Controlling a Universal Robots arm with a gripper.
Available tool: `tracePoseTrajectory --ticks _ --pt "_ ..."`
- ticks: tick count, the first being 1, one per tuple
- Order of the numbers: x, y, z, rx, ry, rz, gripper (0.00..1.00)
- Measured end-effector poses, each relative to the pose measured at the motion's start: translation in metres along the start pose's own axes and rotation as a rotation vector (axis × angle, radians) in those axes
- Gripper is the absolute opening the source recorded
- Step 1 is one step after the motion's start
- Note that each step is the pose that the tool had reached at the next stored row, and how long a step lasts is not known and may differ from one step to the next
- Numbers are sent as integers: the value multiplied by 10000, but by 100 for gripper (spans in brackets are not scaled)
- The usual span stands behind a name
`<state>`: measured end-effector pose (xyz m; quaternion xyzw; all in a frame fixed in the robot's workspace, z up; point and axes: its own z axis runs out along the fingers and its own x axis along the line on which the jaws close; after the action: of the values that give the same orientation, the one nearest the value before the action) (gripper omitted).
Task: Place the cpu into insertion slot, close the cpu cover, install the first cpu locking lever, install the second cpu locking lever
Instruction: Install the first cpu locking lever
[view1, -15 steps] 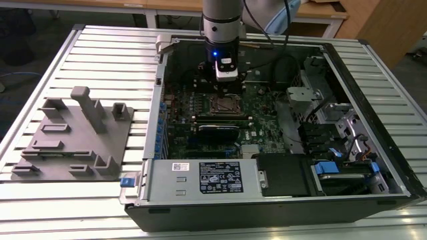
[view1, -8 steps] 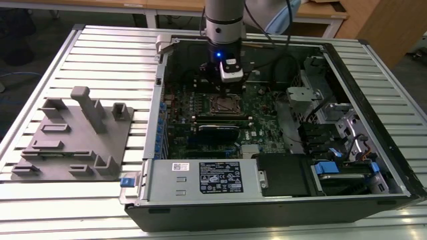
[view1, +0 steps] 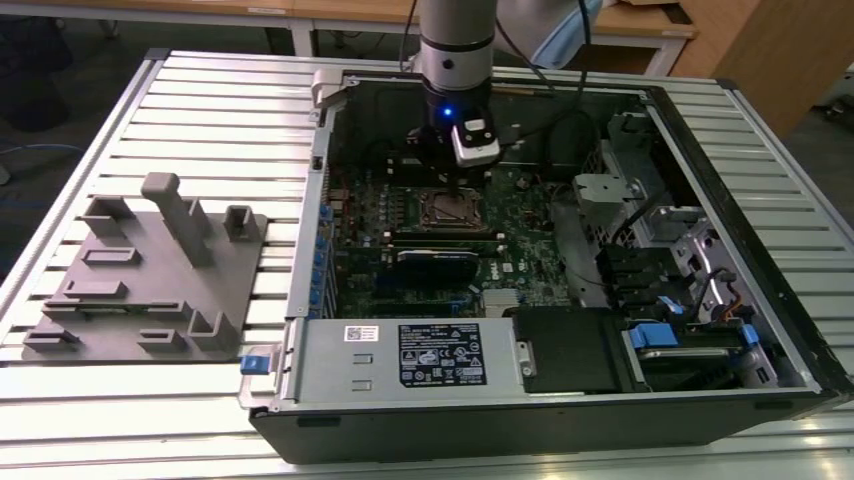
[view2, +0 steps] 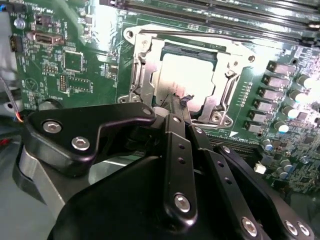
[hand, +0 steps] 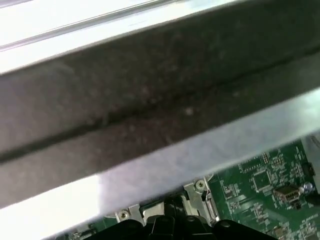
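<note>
While my end effector (view2: 176, 105) stands closed, tips together, its point sits just over the near edge of the cpu. Item: cpu (view2: 187, 75), seated in insertion slot (view1: 451, 210). Item: cpu cover (view2: 144, 75), down around it. Step in hand, I judge: lever installation. Need: steady pressure toward the catch. Beyond: green circuit board (view2: 75, 65), open case (view1: 400, 350), slatted surface (view1: 200, 90).

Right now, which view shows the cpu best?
The second wrist view: the cpu lies close and lit, its silvery top framed by the cover. The exterior view shows the socket small and dark below the arm. In the first wrist view, the socket's metal edge peeks past the case wall.
</note>
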<state>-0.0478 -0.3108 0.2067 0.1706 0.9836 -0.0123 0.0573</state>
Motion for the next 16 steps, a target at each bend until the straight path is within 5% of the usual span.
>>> tracePoseTrajectory --ticks 7,13,16 --pt "-4 -9 3 -89 -4 -751 10" --pt "-6 -15 4 -98 8 -841 10" --pt "-18 -11 7 29 414 -856 10"
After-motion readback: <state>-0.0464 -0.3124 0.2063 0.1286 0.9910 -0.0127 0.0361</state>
